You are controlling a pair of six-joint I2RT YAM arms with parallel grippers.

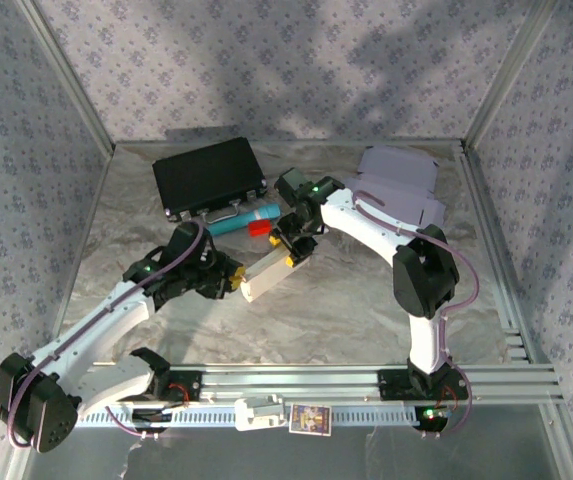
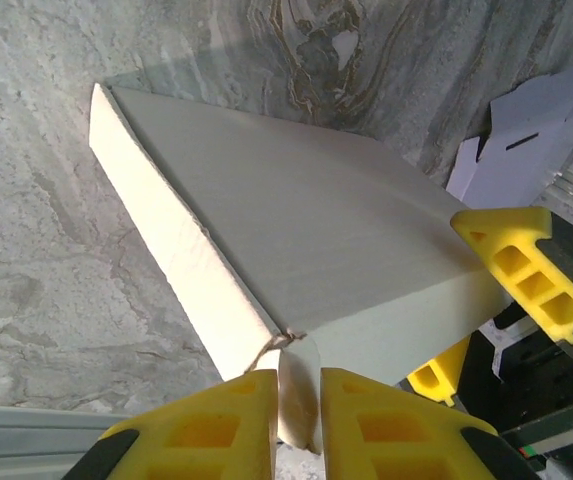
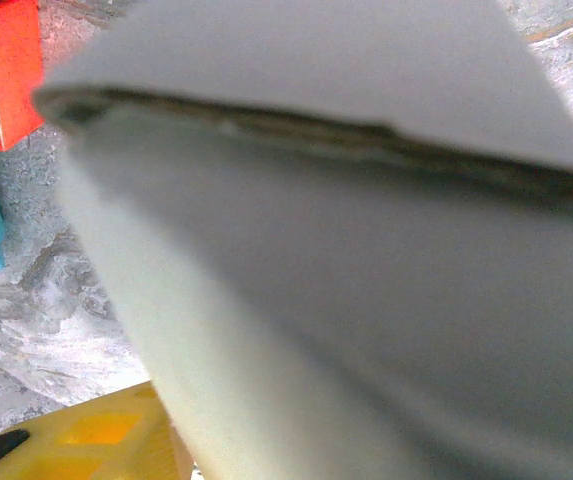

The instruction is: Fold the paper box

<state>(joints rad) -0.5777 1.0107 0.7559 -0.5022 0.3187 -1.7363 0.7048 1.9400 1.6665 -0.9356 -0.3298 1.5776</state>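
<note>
Paper box (image 1: 266, 275) white; left claw (image 2: 298, 388) part open at its flap; right claw (image 1: 292, 256) apparently grasping far end; rail card (image 1: 309, 418) print illegible.

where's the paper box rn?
Top view: paper box sits mid-table, just in front of the teal tube and red block. The left gripper is part open at its near flap and the right gripper straddles its far end.

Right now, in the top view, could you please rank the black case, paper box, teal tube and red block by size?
1. black case
2. paper box and teal tube, too alike to rank, the box partly covered
3. red block
</note>
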